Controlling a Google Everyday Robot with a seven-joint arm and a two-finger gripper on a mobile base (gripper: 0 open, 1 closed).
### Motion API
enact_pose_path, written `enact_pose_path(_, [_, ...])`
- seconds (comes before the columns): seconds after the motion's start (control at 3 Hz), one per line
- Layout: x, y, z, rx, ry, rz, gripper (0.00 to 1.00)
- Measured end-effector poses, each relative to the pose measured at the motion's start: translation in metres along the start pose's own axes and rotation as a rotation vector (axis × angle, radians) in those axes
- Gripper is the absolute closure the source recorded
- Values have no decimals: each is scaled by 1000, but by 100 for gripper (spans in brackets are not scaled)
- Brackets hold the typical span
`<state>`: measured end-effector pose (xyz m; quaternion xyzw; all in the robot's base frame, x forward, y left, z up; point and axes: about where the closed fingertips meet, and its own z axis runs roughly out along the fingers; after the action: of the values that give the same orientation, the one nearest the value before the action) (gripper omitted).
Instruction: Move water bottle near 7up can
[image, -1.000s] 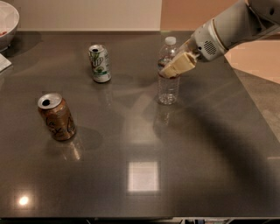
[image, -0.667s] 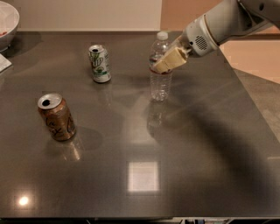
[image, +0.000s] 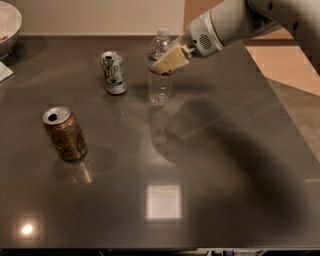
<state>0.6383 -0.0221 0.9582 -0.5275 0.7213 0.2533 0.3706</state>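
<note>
**Supervisor:** What has changed?

**Inspector:** The small clear plastic water bottle (image: 160, 90), with its white cap and red, white and dark label band, now stands further left on the dark grey table (image: 225, 175) than it did a second ago. The arm has carried it there, still upright. The gap to the white and silver 7up can (image: 114, 72) with green markings has narrowed markedly.

**Supervisor:** What does that mean for the task?

**Inspector:** In my judgement the transport is almost finished. The bottle is near the can, just to its right, and the two do not touch. What remains is a short further approach, if any, and then the release. I cannot tell whether the base rests on the table or hangs just above it.

**Supervisor:** And the grip?

**Inspector:** The gripper (image: 167, 64) reaches in from the upper right. Its tan fingers (image: 172, 59) are closed on the bottle at the label band, below the cap. The brown-orange can (image: 65, 134) stands well apart, at front left.
</note>
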Motion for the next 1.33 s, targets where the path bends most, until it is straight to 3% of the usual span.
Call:
enact_pose_path(0.67, [-31, -3, 46, -46, -59, -59, 100])
enact_pose_path(1.33, [-36, 0, 78, -90, -58, -109, 59])
